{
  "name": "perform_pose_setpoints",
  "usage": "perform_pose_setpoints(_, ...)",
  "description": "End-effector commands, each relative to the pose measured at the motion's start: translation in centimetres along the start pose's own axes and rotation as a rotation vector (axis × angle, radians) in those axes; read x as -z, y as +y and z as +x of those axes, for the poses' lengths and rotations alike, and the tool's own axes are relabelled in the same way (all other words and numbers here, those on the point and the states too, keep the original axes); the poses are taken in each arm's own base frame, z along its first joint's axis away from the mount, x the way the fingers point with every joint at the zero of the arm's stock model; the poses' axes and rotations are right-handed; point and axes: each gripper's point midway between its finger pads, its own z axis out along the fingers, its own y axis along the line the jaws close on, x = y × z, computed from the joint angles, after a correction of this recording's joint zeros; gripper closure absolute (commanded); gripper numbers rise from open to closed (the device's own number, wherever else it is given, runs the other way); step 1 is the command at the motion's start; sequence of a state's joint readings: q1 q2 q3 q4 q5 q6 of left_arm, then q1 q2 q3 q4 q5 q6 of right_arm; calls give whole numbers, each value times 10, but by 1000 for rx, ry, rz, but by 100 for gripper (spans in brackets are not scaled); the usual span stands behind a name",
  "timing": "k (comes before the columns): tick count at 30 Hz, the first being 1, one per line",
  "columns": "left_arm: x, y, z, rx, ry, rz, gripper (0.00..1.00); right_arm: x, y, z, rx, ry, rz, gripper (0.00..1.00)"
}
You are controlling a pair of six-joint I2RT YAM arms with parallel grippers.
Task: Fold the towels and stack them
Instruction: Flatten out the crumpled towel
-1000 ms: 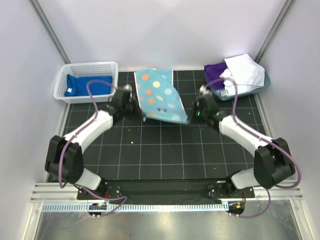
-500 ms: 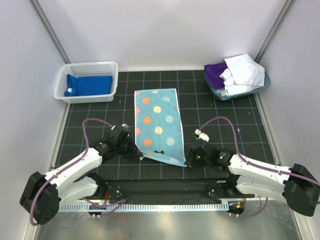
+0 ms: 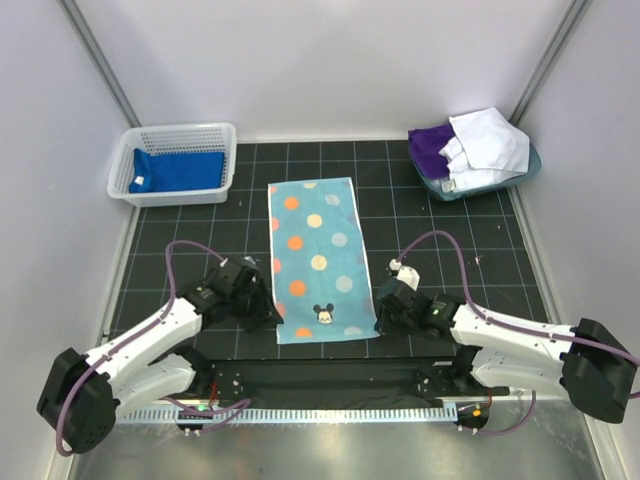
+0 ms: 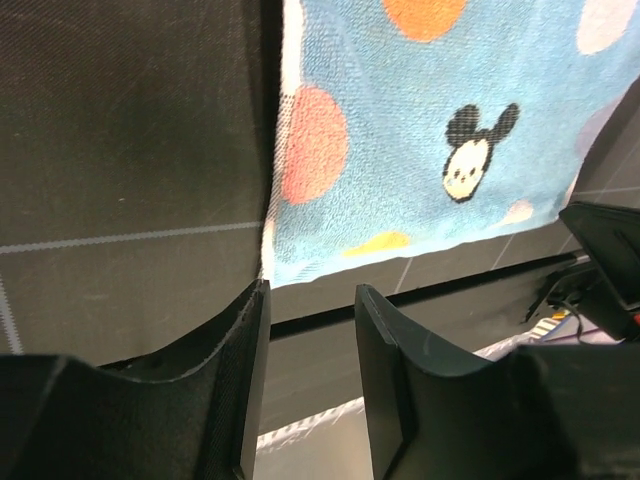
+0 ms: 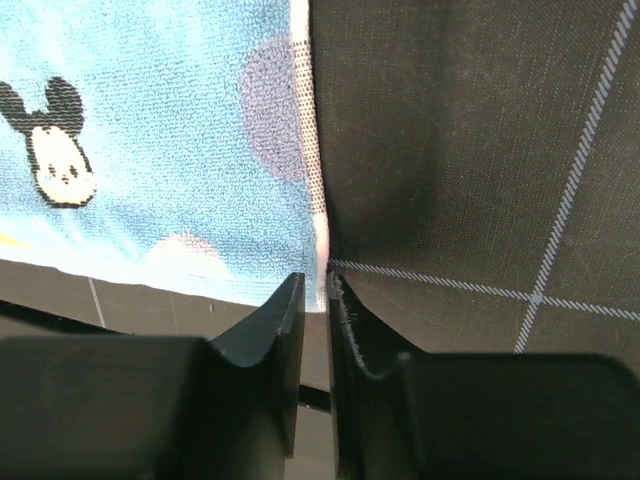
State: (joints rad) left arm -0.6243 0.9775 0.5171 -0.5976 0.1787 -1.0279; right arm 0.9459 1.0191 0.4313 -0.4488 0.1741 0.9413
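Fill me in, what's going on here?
Both arms are working the polka-dot towel, which lies spread flat on the mat. The left gripper sits open at its near left corner; the right gripper is at the near right corner, fingers almost together, grip unclear. No fold yet. A blue towel lies in the basket; a purple towel and a white towel sit in the tub.

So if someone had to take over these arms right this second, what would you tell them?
Left gripper: open at the near left corner of the polka-dot towel, nothing between its fingers.
Right gripper: almost shut at the near right corner; can't tell whether it grips.
The polka-dot towel lies flat, unfolded, mid-table. Blue towel sits folded in the white basket. White towel and purple towel are heaped in the teal tub.
Left to do: fold and stack the polka-dot, white and purple ones.
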Motion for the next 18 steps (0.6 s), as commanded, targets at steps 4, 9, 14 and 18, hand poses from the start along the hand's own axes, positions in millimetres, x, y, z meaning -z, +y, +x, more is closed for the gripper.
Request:
perform_pose_setpoints(4,-1,19,10,-56,37,-62,61,7,10,-17,37,-58,29,68)
perform_pose_setpoints(9,12,-7,-23,-87,-82,-48,59,21,18,-45,48,-156,44,57)
perform_pose_setpoints(14,24,-52,-92,-124,-272,-81,54,28,52,-111,104,-266,61,51)
perform_pose_setpoints(18,25,-74,-181,-150,-478,-203,54,10,68,-208,46,-289,-6,54)
